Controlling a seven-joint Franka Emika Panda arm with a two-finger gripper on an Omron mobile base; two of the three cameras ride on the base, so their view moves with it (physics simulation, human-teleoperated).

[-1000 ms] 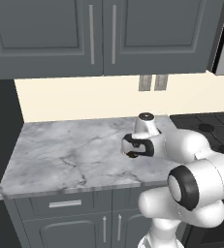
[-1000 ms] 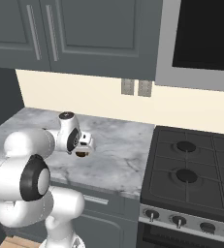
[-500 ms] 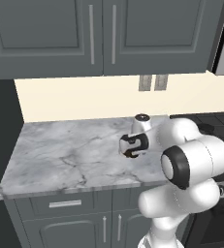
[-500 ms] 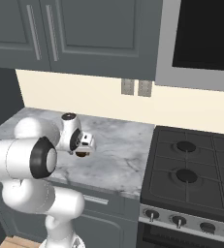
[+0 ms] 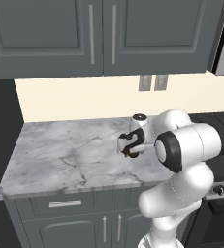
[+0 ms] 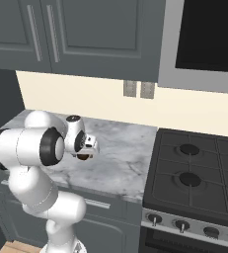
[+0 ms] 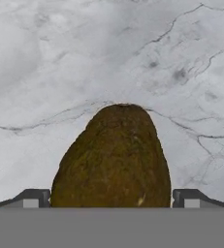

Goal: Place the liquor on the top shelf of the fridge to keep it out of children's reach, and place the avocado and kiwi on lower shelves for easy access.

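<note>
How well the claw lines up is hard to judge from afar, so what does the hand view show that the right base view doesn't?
Hand view alone: the avocado's tapered outline, with one of the fingertips on either side.
Right base view alone: the stove, the wall outlets, the upper cabinets and the white arm.
Both: the marble counter and the open claw low over it, the avocado a brown sliver from afar.

One avocado [image 7: 114,160], two wall outlets [image 5: 152,82], two upper cabinet doors [image 5: 99,36] and one stove [image 6: 194,178]
</note>
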